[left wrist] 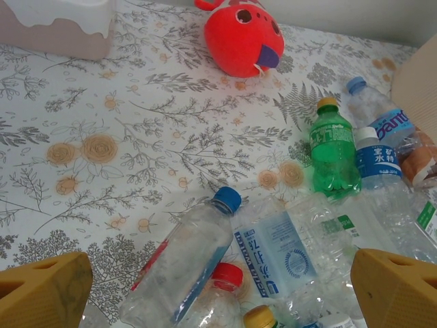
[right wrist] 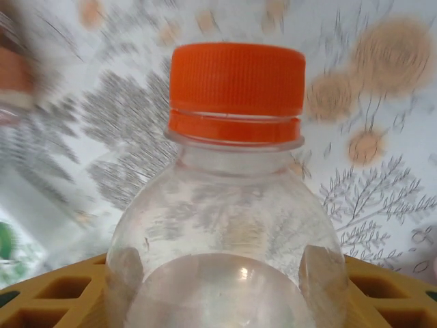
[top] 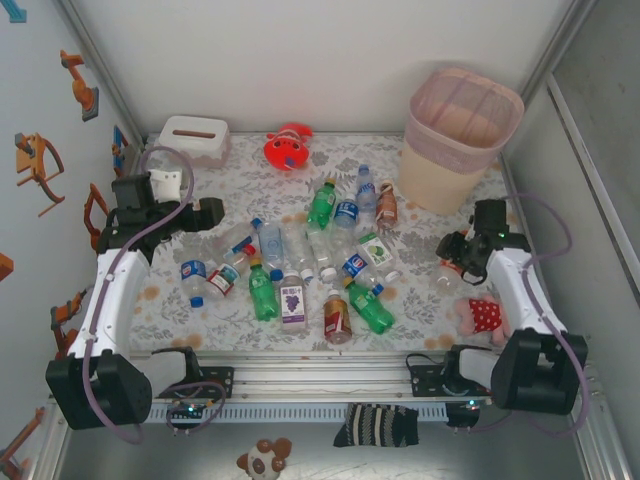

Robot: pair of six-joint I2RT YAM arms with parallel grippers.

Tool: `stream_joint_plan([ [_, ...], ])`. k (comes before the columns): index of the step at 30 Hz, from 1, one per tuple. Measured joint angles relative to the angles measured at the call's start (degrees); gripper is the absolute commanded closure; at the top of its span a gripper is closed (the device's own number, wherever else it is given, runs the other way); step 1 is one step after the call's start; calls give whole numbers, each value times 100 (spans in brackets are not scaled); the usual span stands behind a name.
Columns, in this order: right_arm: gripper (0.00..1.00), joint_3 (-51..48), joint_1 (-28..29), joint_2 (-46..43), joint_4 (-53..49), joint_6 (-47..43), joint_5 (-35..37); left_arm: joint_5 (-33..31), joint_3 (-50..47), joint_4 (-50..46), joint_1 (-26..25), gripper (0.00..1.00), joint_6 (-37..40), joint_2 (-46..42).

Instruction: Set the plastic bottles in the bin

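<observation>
R gripper (right wrist: 222, 277), right side of top view, was clenched on a clear orange-capped bottle (right wrist: 232, 198), pads on its body below the shoulder. The bin (top: 450, 175) stood upper right and the other bottles (top: 320, 260) lay mid-frame. L gripper (left wrist: 218, 290) hung wide open, holding nothing. Bottle looked empty, so prob. light, thin-walled, slick and crushable; best gripped near the stiffer shoulder/neck w/ moderate squeeze.

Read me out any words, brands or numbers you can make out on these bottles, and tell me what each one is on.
"Ganten", seemingly, partly cut off: blue label of the blue-capped clear bottle.
"宝矿" over "水特": blue label of the white-capped bottle.
Crushed bottle, blue label: Chinese characters, too blurred.
Green bottle label: unreadable.
Orange-capped bottle: no text.
</observation>
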Motion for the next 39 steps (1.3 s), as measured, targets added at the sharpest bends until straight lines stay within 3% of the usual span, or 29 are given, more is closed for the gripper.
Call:
stream_joint_plan([
  [11, 43, 2990, 0, 90, -772, -131, -66, 2, 0, 33, 46, 3, -2, -52],
  [21, 44, 5685, 0, 1644, -306, 4, -286, 22, -2, 92, 85, 3, -4, -98],
  [34, 47, 7534, 0, 4205, 511, 455, -479, -59, -118, 138, 83, 3, -4, -374],
  [39, 48, 7652, 0, 4811, 608, 673, -522, -85, -184, 146, 83, 3, -7, -479],
])
